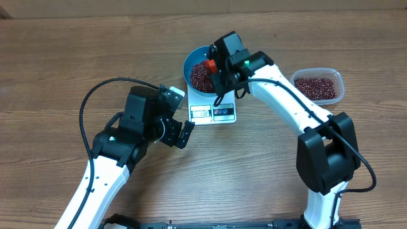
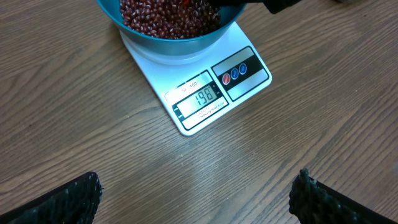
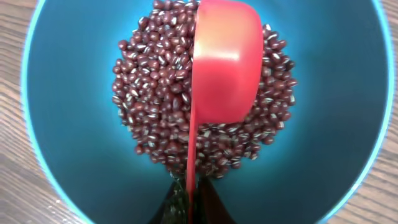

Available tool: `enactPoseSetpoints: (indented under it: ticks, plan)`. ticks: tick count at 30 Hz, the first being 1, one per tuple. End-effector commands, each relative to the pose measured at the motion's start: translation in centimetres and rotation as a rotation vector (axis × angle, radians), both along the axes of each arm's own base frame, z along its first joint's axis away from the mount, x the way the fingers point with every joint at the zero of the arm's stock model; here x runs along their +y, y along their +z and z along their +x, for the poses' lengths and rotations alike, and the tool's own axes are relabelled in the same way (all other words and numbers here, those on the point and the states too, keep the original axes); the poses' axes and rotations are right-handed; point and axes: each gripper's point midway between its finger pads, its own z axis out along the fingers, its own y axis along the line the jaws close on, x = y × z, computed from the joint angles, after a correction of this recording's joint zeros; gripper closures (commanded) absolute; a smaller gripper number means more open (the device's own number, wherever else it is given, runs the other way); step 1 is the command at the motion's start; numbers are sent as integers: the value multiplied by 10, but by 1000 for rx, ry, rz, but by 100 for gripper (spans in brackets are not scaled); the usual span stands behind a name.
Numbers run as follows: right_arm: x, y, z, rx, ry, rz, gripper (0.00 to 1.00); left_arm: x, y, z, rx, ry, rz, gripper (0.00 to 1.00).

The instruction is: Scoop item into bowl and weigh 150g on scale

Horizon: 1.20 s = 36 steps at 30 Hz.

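a pale brown wood-grain table (image 1: 51, 57) fills every view, its boards running left to right. near the middle lies a flat white rectangular scale (image 2: 199, 93) of smooth plastic, with a grey display reading 198 and three small round buttons along its near edge. a round, deep blue bowl (image 3: 74, 143) with plain glossy sides stands on the far part of the scale. inside it a loose, grainy heap of small dark red-brown beans (image 3: 155, 99) covers the bottom, leaving the sloping sides bare.

the right gripper (image 3: 186, 208) reaches into the bowl from above, its dark fingers clamped together on the thin handle of a red plastic scoop (image 3: 227, 62). the scoop's smooth rounded cup is turned on its side right over the heap.

the left gripper (image 2: 196, 202) hangs over bare table just near and left of the scale, its rough black fingers spread wide apart and holding nothing.

to the right, well apart from the scale, sits a clear rounded-rectangular plastic tub (image 1: 339, 89) holding more of the same beans.
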Motion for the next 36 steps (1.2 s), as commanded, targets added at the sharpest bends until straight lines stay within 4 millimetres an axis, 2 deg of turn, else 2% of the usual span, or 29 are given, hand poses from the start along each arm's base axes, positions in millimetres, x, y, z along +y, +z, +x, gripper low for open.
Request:
enactPoseSetpoints:
  ticks: [1, 5, 18, 26, 36]
  plan:
    - [8, 10, 4, 5, -33, 62, 96, 2, -2, 0, -7, -10, 15, 0]
    - [12, 12, 2, 52, -40, 143, 96, 2, -2, 0, -7, -10, 15, 0]
    - [1, 33, 6, 187, -36, 444, 96, 2, -2, 0, -7, -11, 15, 0]
    - [-4, 62, 4, 255, 18, 661, 96, 2, -2, 0, -7, -11, 15, 0]
    - [-18, 110, 2, 157, 29, 696, 96, 2, -2, 0, -4, -11, 16, 0]
